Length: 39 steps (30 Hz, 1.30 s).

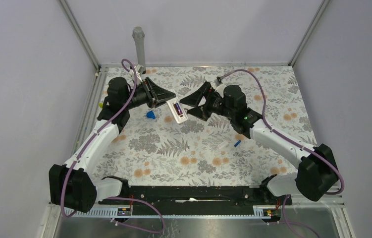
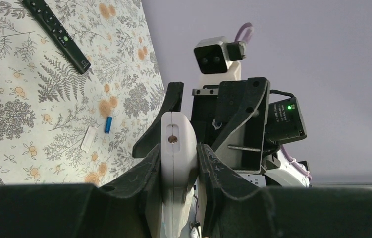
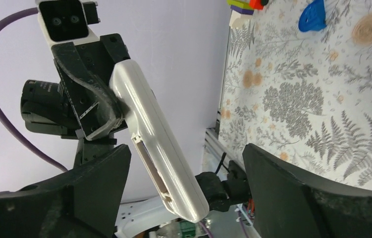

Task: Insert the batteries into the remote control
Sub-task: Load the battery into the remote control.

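Observation:
My left gripper point(image 1: 165, 98) is shut on one end of a white remote point(image 1: 177, 111) and holds it above the table. A purple battery point(image 1: 176, 107) lies in its open compartment. In the left wrist view the remote point(image 2: 176, 130) sits clamped between the fingers point(image 2: 144, 171). My right gripper point(image 1: 189, 105) is open, with its jaws on either side of the remote's free end point(image 3: 174, 173) and not touching it. A blue battery point(image 1: 237, 144) lies on the table, also seen in the left wrist view point(image 2: 108, 124).
A white battery cover point(image 2: 89, 139) lies next to the blue battery. A black remote point(image 2: 57, 32) lies further off. A blue blob-shaped piece point(image 1: 150, 115) sits under the left gripper. An orange-red piece point(image 3: 247, 4) lies by the table edge.

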Tool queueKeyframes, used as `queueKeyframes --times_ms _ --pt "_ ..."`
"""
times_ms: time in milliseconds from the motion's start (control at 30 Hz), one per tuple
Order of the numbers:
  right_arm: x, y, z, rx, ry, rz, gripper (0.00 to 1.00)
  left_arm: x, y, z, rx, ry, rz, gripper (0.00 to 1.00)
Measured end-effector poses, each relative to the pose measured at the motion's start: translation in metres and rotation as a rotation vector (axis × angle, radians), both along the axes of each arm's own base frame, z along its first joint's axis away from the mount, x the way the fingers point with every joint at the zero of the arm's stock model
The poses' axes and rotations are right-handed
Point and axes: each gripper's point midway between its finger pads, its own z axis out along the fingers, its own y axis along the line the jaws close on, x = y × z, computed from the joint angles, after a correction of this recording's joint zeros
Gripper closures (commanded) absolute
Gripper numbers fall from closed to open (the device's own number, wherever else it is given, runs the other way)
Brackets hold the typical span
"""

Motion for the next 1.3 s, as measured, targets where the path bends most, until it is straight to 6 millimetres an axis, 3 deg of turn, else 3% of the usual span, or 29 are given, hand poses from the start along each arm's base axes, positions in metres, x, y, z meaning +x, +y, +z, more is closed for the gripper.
queueKeyframes --times_ms 300,667,900,1100,1300 --pt "-0.005 0.0 0.01 -0.061 -0.186 0.095 0.11 0.001 0.001 0.0 0.005 -0.009 0.001 1.0" --pt "-0.001 0.01 -0.002 -0.112 -0.234 0.167 0.32 0.0 0.001 -0.001 0.009 -0.014 -0.001 1.0" --pt "0.0 0.011 0.001 -0.143 -0.269 0.184 0.48 0.001 0.002 -0.005 0.02 -0.004 0.002 1.0" --pt "0.005 0.008 0.0 -0.201 -0.305 0.179 0.47 0.002 0.003 -0.007 0.03 0.009 0.007 1.0" --pt "0.008 0.004 -0.007 -0.252 -0.316 0.168 0.25 0.005 0.003 -0.01 0.057 0.012 0.007 1.0"
